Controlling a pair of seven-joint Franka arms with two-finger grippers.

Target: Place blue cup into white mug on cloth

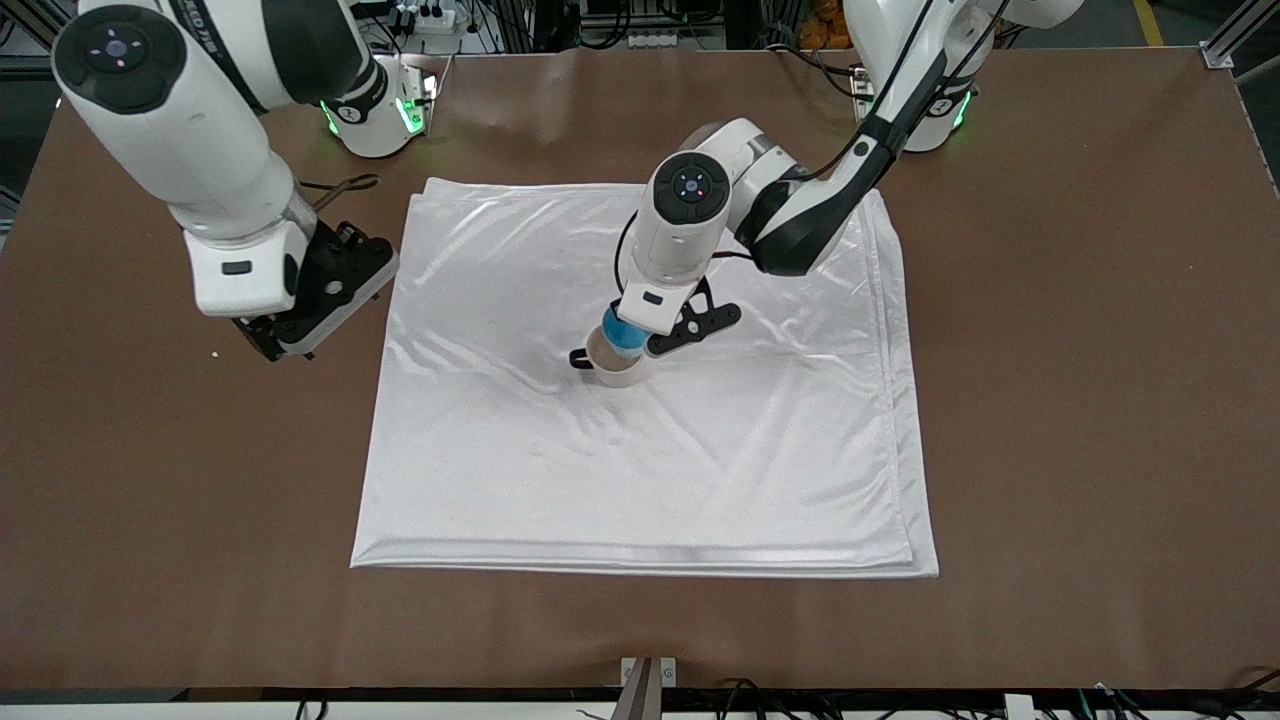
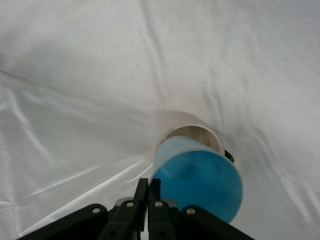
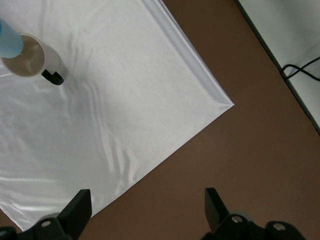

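Observation:
The white cloth (image 1: 700, 480) lies spread in the middle of the table. The white mug (image 1: 618, 372) with its black handle (image 1: 580, 358) stands on the cloth. My left gripper (image 1: 640, 335) is shut on the rim of the blue cup (image 1: 622, 335) and holds it tilted with its base at the mug's mouth. In the left wrist view the fingers (image 2: 144, 187) pinch the wall of the blue cup (image 2: 200, 180), with the mug's rim (image 2: 200, 131) just under it. My right gripper (image 1: 275, 345) hangs open and empty over bare table beside the cloth's edge, and that arm waits.
The brown table (image 1: 1050, 400) surrounds the cloth. The right wrist view shows the cloth's corner (image 3: 220, 102), the mug (image 3: 30, 62) and the blue cup (image 3: 7, 40) farther off. Cables and a mount (image 1: 648, 680) sit at the table's near edge.

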